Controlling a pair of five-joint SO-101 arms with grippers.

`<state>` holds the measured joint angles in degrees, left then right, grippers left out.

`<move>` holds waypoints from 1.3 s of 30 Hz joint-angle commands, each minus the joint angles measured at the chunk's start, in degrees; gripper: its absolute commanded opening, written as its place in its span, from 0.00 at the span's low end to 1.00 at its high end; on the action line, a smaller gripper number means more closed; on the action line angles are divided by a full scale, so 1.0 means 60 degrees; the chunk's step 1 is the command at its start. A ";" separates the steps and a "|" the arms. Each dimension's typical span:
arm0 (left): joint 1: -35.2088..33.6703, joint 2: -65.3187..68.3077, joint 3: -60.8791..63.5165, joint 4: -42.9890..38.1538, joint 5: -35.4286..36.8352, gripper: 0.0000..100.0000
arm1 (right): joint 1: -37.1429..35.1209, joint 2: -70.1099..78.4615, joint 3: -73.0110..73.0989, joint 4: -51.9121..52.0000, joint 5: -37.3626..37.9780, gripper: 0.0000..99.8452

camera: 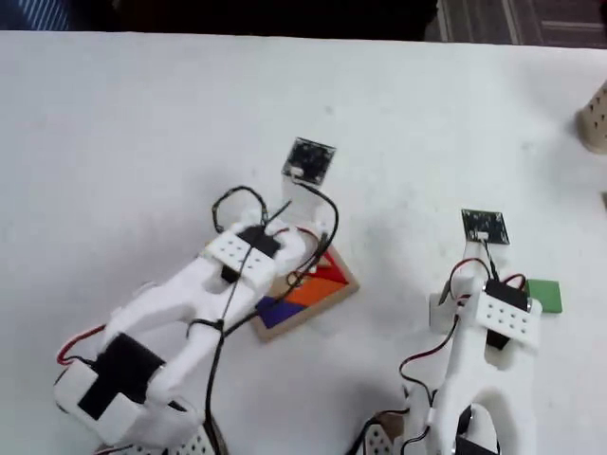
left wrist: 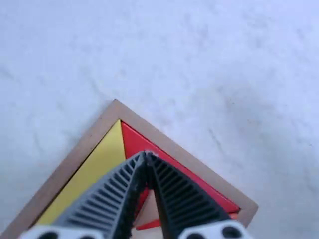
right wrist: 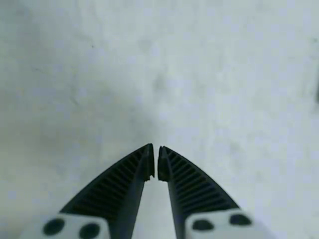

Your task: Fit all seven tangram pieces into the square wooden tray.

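**Left arm over the tray, one green piece out on the bench**

The square wooden tray sits near the middle of the white bench, turned so that one corner points away from the arms. The left arm lies over its near-left part. In the high view an orange piece, a blue piece and some red lie inside the rim.

From the left wrist camera, the left end effector is closed, its ribbed fingertips meeting with nothing between them. The tips are over a red piece just inside the tray's far corner; whether they touch it cannot be told. A yellow triangle lies flush beside the red piece, along the rim. A patch of bare wood shows below the fingers (apparently the tray floor).

The right end effector is all but closed, a thin slit left between its tips. It grips nothing and hangs over bare bench. In the high view a green piece lies flat on the bench just beside the right arm's wrist, well apart from the tray.

A tan perforated object stands at the bench's far right edge.
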<state>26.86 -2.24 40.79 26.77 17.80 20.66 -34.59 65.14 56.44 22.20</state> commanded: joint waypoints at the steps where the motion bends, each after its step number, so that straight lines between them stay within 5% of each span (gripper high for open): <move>1: 0.0037 -0.0476 -0.0498 0.0044 0.0088 0.02 | -0.0007 -0.0300 -0.0073 -0.0110 0.0103 0.02; 14: 0.0916 0.0491 -0.0659 -0.0527 0.0073 0.02 | -0.0007 -0.0300 -0.0073 -0.0110 0.0103 0.02; 39: 0.0066 0.1414 -0.1641 0.2505 0.0044 0.02 | -0.0007 -0.0300 -0.0073 -0.0110 0.0293 0.02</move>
<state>28.09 6.55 32.79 39.87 17.80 20.66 -34.59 65.14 56.44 22.20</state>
